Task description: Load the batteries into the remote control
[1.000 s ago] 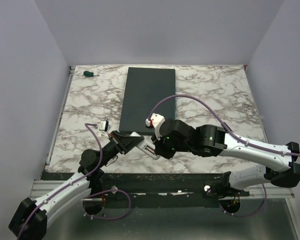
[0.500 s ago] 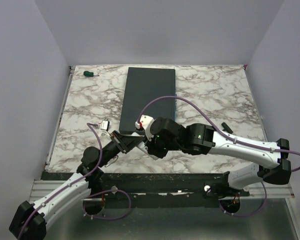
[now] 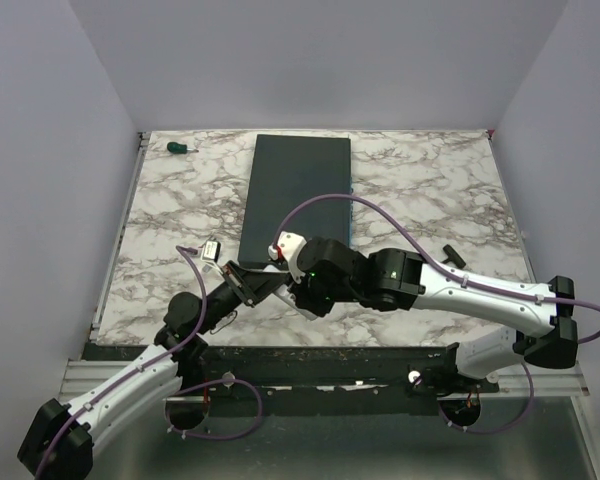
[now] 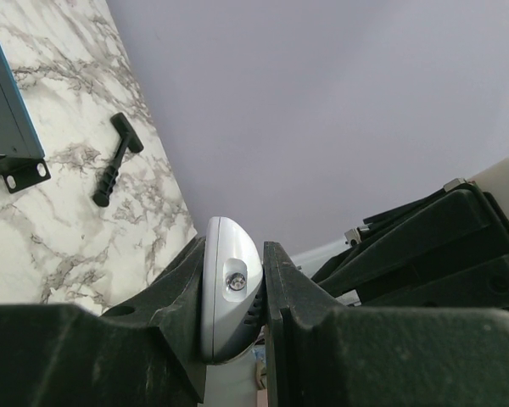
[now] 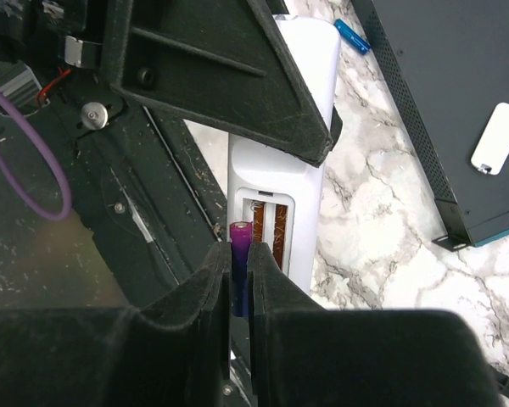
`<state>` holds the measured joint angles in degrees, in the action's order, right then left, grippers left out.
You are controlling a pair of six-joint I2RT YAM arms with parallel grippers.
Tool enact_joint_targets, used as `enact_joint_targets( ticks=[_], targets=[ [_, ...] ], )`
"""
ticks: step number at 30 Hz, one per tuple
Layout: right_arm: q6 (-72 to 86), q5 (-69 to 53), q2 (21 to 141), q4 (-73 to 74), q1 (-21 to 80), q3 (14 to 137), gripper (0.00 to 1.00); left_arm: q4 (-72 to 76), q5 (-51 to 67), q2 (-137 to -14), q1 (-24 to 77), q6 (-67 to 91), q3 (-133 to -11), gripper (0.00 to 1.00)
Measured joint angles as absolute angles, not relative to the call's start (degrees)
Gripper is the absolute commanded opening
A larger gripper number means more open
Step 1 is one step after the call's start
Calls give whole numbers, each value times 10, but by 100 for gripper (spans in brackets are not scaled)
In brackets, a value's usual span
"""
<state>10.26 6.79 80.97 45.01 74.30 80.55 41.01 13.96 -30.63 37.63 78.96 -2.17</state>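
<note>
My left gripper (image 4: 235,270) is shut on the white remote control (image 4: 227,292), holding it edgewise above the table's near edge. In the right wrist view the remote control (image 5: 280,182) shows its back, with the open battery bay (image 5: 270,227) and its two slots bare. My right gripper (image 5: 235,254) is shut on the purple-blue battery (image 5: 241,235), whose tip stands at the near left end of the bay. The blue battery (image 5: 352,36) lies on the marble beyond the remote. In the top view both grippers meet around (image 3: 285,287).
A large dark grey slab (image 3: 295,190) lies mid-table, with a small white cover piece (image 5: 498,137) on it. A black T-shaped tool (image 3: 450,254) lies to the right. A green-handled screwdriver (image 3: 181,148) lies at the far left corner.
My right arm has swung left toward the left gripper, bringing the purple-blue battery up to the remote's bay. The left arm has barely shifted.
</note>
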Motion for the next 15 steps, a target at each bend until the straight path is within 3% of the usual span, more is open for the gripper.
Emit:
enact_joint_targets(
  ticks=[9, 15],
  targets=[
    [100, 84, 816, 451, 743, 801, 1, 403, 137, -289, 376, 791, -21, 0],
    [98, 89, 818, 451, 743, 801, 8, 401, 136, -291, 376, 791, -21, 0]
  ],
)
